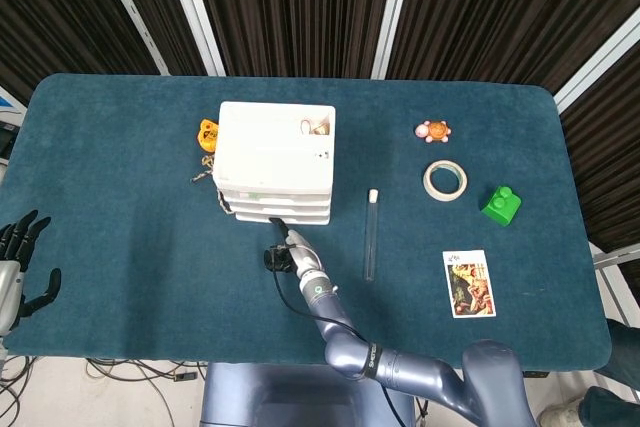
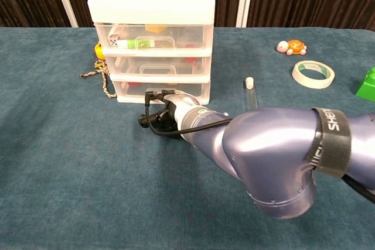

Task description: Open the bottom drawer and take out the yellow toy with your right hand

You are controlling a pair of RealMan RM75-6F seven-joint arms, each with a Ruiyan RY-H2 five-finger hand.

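The bottom drawer [image 2: 161,89] is sitting closed right ahead of the right hand [image 2: 159,116] — its grip is hidden behind the wrist, so I cannot tell. Something yellow is showing inside. The left hand [image 1: 22,259] is hanging far off, fingers spread — empty.

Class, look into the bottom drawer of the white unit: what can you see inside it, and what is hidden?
Through the bottom drawer front a red and a yellow shape show. Something yellow is visible there. The right hand and arm cover part of the front, and the drawer is shut.
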